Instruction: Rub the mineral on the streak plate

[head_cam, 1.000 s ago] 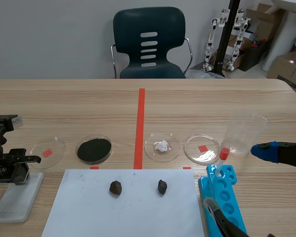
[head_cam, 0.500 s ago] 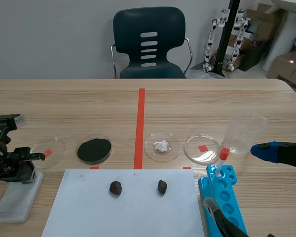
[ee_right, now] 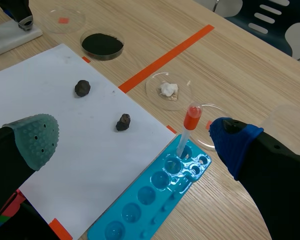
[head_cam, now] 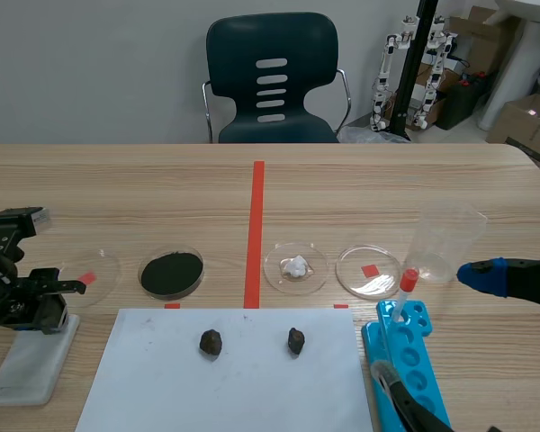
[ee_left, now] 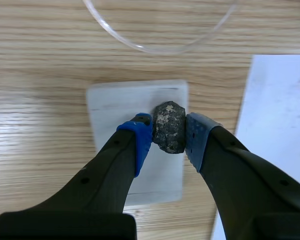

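The streak plate [ee_left: 121,107] lay on the tabletop [head_cam: 387,193] beside the white paper [head_cam: 252,387], with a narrow strip of bare wood between their edges. An empty glass dish [ee_left: 155,48] sat just beyond the plate's far edge. The mineral [ee_left: 169,126] was over the plate's far half, near the edge toward the paper, with most of the plate's surface open on the other side. Whether it touched the plate could not be told.

The left end effector [ee_left: 167,132] pointed down over the plate, its blue pads pinching the mineral from both sides. In the scene view its arm came in low at the left. The right end effector [ee_right: 135,142] hung spread wide above the paper and the blue well tray [ee_right: 155,200], holding nothing.
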